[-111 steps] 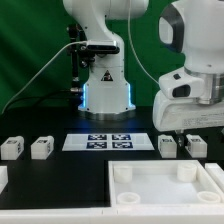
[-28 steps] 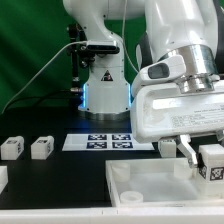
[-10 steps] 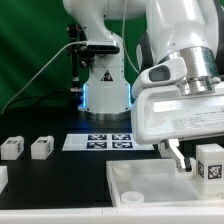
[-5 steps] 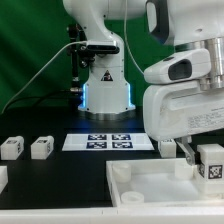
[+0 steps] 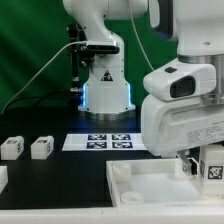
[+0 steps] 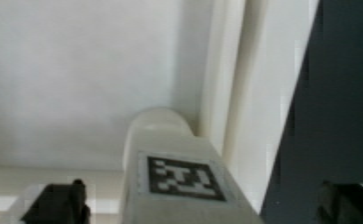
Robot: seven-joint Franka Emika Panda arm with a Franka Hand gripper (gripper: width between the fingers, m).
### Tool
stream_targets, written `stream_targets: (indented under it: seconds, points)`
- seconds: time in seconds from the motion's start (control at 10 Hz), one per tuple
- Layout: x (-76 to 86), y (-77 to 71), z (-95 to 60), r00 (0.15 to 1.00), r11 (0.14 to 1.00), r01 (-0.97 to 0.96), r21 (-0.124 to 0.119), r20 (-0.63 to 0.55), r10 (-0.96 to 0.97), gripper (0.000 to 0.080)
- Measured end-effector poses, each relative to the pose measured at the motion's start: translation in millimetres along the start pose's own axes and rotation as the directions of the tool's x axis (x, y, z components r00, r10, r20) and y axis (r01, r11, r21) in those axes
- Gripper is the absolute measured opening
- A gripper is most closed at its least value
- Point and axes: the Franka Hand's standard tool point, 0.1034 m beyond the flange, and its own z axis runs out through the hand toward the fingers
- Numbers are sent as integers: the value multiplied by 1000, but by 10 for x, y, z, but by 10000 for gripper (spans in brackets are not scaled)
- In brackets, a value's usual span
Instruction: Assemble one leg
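Seen from the exterior view's left to its right: a first leg (image 5: pixel 11 148) and a second leg (image 5: pixel 41 148) stand apart on the black table (image 5: pixel 70 175). One marker board (image 5: pixel 97 141) lies before the arm's base (image 5: pixel 105 90), and one large white panel (image 5: pixel 150 190) lies nearer the camera. At the panel's right end is my gripper (image 6: pixel 203 203), with a third leg (image 5: pixel 213 168) between my two fingers (image 6: pixel 57 200). A fourth leg is partly visible at the left edge. The wrist view shows gaps beside this leg, so I do not clamp it.
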Motion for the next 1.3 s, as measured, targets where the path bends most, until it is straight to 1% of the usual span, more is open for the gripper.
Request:
stream_targets:
  seconds: [0.3, 0.4, 0.5, 0.6, 0.7, 0.9, 1.0, 1.2, 1.3]
  points:
    - [-10, -31, 10, 1000, 1000, -3, 0, 5, 3, 649]
    - [-12, -30, 12, 1000, 1000, -4, 0, 5, 4, 521]
    - [-12, -30, 12, 1000, 1000, -18, 1, 5, 18, 521]
    - [-8, -16, 10, 999, 999, -38, -1, 3, 38, 383]
    - [-14, 27, 11, 994, 994, -106, -5, 3, 106, 296]
    - [-17, 34, 13, 957, 957, -290, -5, 2, 290, 292]
    - [-20, 35, 16, 917, 917, -398, -6, 2, 398, 292]
    - [-23, 54, 32, 850, 850, -527, -4, 2, 527, 288]
    - [15, 72, 42, 767, 767, -642, 17, -9, 642, 272]
